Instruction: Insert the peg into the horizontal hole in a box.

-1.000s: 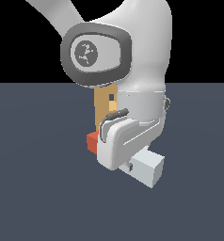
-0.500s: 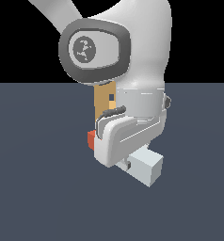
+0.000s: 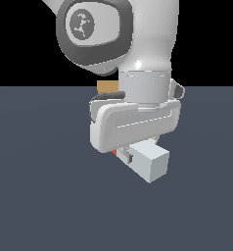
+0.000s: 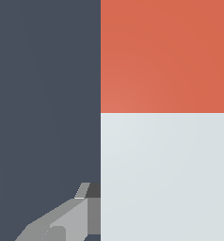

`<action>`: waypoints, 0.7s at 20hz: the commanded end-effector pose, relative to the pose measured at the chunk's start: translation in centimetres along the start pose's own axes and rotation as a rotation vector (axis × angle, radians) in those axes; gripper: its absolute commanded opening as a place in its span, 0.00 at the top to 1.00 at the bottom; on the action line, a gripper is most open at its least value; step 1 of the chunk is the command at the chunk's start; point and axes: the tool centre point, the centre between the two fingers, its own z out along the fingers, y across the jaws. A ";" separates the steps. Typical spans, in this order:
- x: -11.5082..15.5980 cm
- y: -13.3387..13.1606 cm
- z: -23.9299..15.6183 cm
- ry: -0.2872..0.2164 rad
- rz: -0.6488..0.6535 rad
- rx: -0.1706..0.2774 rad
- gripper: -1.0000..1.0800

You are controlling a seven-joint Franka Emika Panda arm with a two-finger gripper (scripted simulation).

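Down low over the long square-section peg [image 4: 165, 117], red-orange end and white-grey length, carried above the dark floor. Gripper [image 3: 130, 156] closed on it. Tan box [image 3: 107, 87] peeking out behind the arm. Best to centre, hold squarely, carry level.

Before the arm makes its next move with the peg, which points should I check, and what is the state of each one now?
1. Peg under the hand: ok; its white end sticks out below, and it fills the wrist view.
2. Gripper closed on the peg: ok, it moves with the hand; one finger sits at its edge, the other is hidden.
3. Box located: ok; a tan corner shows behind the arm.
4. Hole visible: not ok, hidden in both views.
5. Peg in line with the hole: cannot tell.
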 end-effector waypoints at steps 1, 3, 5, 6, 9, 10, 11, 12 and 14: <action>0.0 0.0 -1.4 -0.003 0.069 -0.005 1.00; 0.1 -0.1 -2.3 -0.003 0.128 -0.005 1.00; 0.2 -0.2 -3.2 -0.003 0.185 -0.005 1.00; 0.2 -0.2 -3.6 -0.003 0.212 -0.005 1.00; 0.3 -0.3 -4.8 -0.003 0.283 -0.005 1.00; 0.3 -0.3 -5.1 -0.003 0.304 -0.005 1.00; 0.4 -0.4 -5.4 -0.003 0.323 -0.005 1.00; 0.4 -0.4 -5.7 -0.003 0.340 -0.005 1.00; 0.4 -0.4 -6.2 -0.003 0.372 -0.005 1.00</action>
